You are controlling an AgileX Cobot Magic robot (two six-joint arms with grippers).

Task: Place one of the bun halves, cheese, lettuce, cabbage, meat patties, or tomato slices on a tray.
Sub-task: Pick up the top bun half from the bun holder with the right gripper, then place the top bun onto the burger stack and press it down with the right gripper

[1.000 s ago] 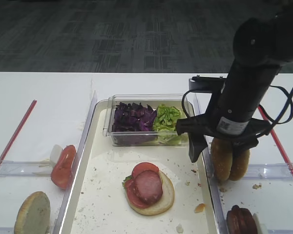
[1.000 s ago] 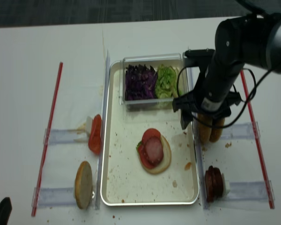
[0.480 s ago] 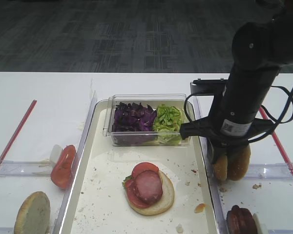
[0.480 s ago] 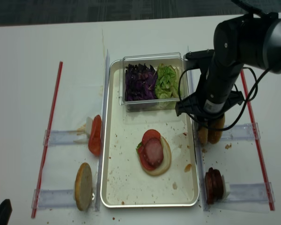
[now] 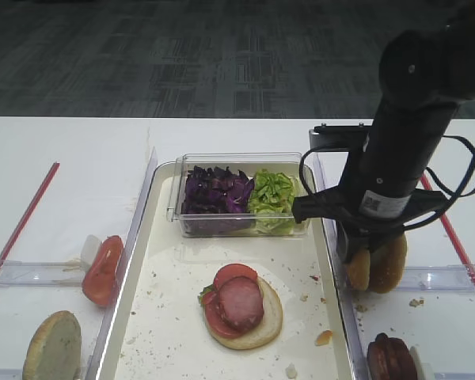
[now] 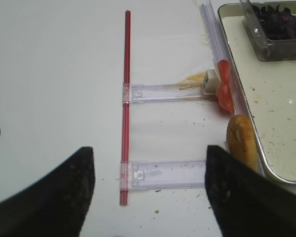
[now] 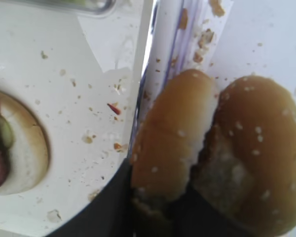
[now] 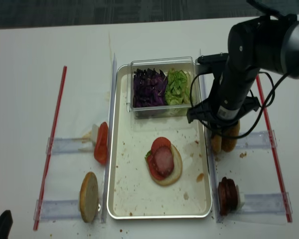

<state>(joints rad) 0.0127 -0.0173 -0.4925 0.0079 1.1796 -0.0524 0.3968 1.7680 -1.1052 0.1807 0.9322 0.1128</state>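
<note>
My right gripper [image 5: 356, 255] is shut on a golden sesame bun half [image 7: 170, 140] standing on edge just right of the tray [image 5: 162, 317]. A second seeded bun [image 7: 259, 158] with a torn white patch leans against it. On the tray lies a bun bottom [image 5: 263, 328] topped with tomato and a meat patty [image 5: 241, 303]. Cabbage [image 5: 215, 190] and lettuce [image 5: 271, 191] fill a clear box. Tomato slices [image 5: 103, 269] stand left of the tray, more patties [image 5: 389, 358] at bottom right. My left gripper [image 6: 148, 190] hangs open over the table's left side. Cheese is out of view.
A pale seedless bun half [image 5: 54, 347] stands by the tray's front left corner. Clear plastic rails [image 6: 172, 93] and a red strip [image 6: 125, 98] lie on the white table. Another red strip [image 5: 451, 229] runs along the right side. Crumbs dot the tray.
The right gripper's fingers, open astride the left bun a second ago, have closed on it. The bun and the arm have barely shifted.
</note>
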